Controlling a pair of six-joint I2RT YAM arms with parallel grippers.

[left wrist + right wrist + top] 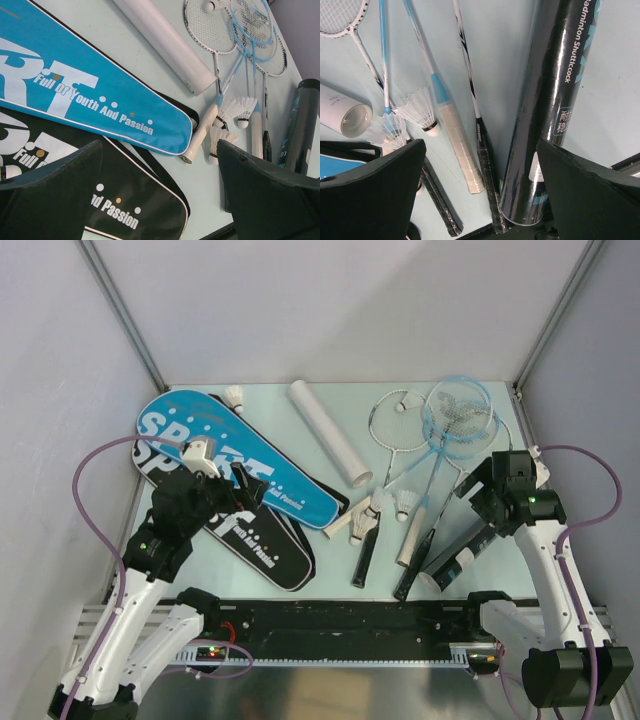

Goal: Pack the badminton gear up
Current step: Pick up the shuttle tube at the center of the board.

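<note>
The left gripper point(159, 147) hung, fingers apart, over the black bag point(140, 212), lower left; the right gripper point(480, 145), likewise apart, over the black tube point(550, 100).

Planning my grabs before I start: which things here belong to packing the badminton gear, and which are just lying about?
To pack: blue bag, black bag, white tube, black tube, rackets, shuttlecocks.
Lying about: no stray items seen; only fixtures, the table and black mounting rail.
</note>
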